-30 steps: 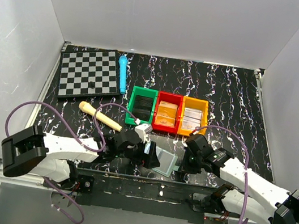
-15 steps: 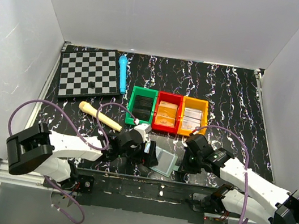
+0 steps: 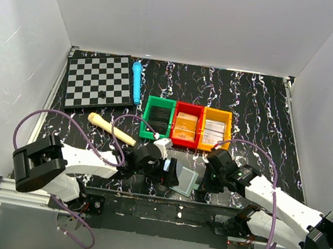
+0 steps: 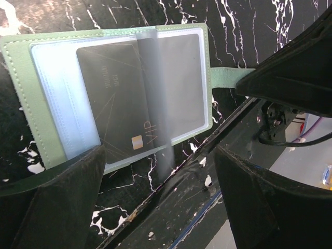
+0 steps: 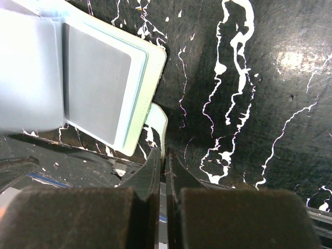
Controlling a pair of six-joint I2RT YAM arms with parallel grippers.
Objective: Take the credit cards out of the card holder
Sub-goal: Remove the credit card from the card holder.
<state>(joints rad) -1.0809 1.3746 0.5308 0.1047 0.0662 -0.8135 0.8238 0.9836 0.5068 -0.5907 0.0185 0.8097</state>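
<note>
The table [image 3: 264,115] is black w/ white veins. The card holder [image 4: 54,88] lies open and flat on it, close to the near edge, in front of the red bin [image 3: 185,127] and between the two grippers.

I judge the holder light and soft, so it will slide or fold if nobody keeps it down. The clear sleeve looks glossy, prob. slippery.

One dark card [image 4: 116,104] w/ "VIP" printed on it sits in the sleeve, one long side along a hazy flap. I think it is thin, stiff and smooth. The best hold is on a free short edge, pulling along the sleeve and not upward. If more cards are behind it, I cannot tell.

The side tab [image 4: 225,78] sticks out toward the right gripper [image 5: 165,155]. Its jaws are fully together, and both wrist views suggest they pinch this tab, i.e. they anchor the holder.

The left gripper [image 4: 158,155] hangs just above the holder w/ jaws wide. Its fingers [image 4: 57,207] stand on both sides of the card end and hold nothing.
</note>
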